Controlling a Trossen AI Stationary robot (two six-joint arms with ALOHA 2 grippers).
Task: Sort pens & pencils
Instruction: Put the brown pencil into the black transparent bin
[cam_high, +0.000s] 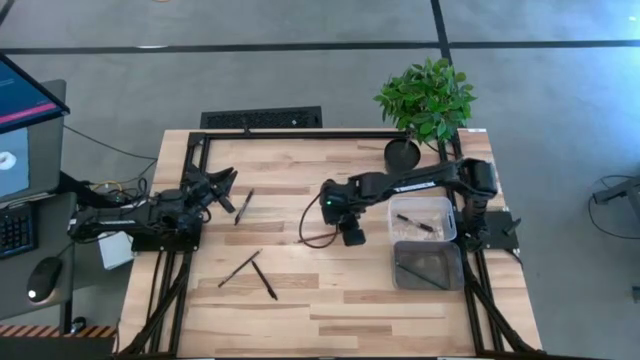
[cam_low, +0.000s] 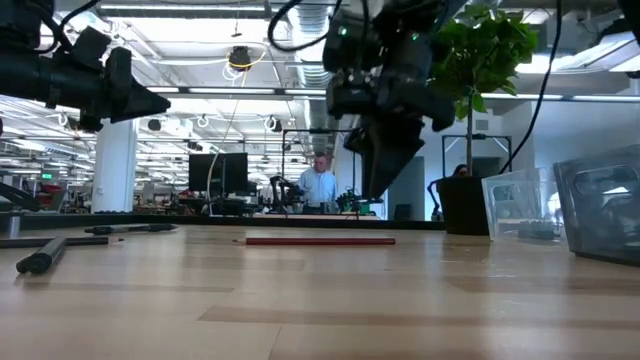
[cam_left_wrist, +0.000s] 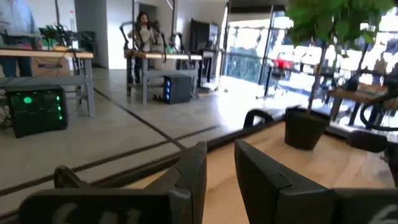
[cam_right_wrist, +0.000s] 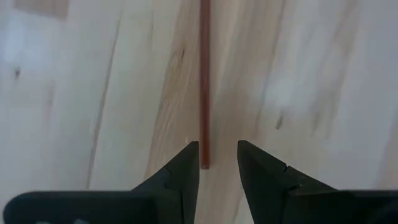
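The right tool (cam_right_wrist: 217, 163) hangs over the middle of the light wooden bench (cam_high: 330, 310), its fingers parted by a narrow gap and pointed down at a thin reddish-brown pencil (cam_right_wrist: 204, 81) lying flat on the wood. In the right wrist view the near end of that pencil sits in line with the gap, so the approach looks aligned for a pinch across the shaft; nothing is held yet, and in the low view the fingers stand clear above the pencil. The left tool (cam_high: 222, 185) waits at the left side of the bench, raised and facing across it, its fingers likewise a small gap apart and empty. 1 dark pen (cam_high: 244, 205) lies just beside it. 2 more dark sticks (cam_high: 250, 270) lie crossed nearer the front edge, well apart from both tools. At the right side stand 2 clear plastic bins: the rear bin (cam_high: 447, 212) already holds at least 1 dark stick, and the front bin (cam_high: 398, 275) appears to hold another, which suggests each takes 1 kind. A green potted plant (cam_high: 428, 100) occupies the rear right corner, clear of the work. Judgement: sorting is partly done, with 4 items outstanding on the bench.
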